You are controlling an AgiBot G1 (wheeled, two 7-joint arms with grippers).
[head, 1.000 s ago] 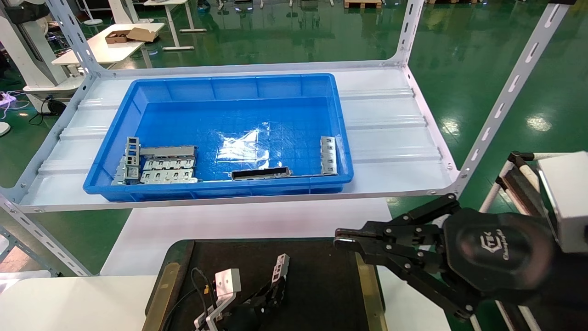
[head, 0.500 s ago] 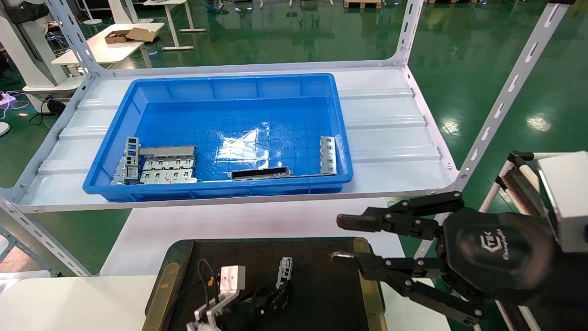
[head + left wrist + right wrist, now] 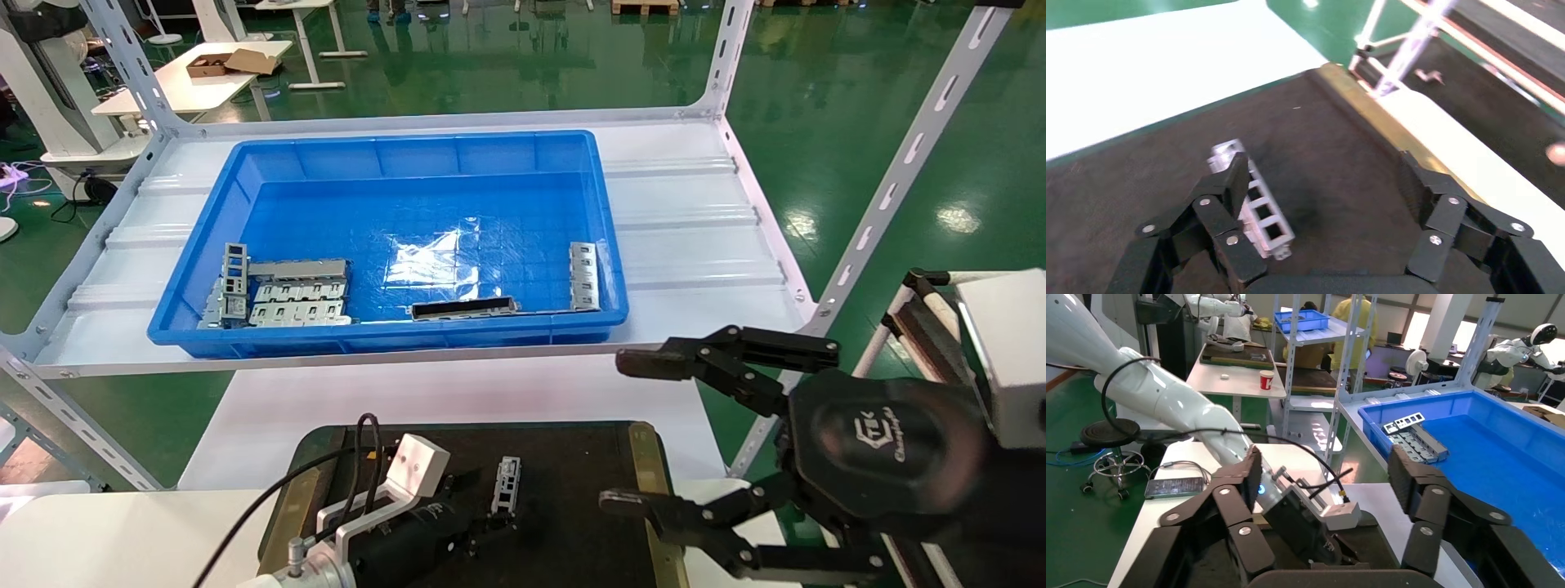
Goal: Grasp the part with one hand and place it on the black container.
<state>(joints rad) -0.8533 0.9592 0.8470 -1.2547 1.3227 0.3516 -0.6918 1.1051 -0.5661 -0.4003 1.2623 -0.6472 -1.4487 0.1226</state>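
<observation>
Silver-grey part (image 3: 507, 484) already lies on the black container (image 3: 572, 457), left gripper (image 3: 1324, 202) spread wide with one finger above it, so basically done, only backing off left; right gripper (image 3: 645, 433) hangs open beside the tray

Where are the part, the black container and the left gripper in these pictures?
part (image 3: 507, 484), head view, on the middle of the silver bar.
black container (image 3: 572, 457), head view, on a bare patch of its dark floor.
left gripper (image 3: 1321, 202), left wrist view, midway between its spread fingertips.
</observation>
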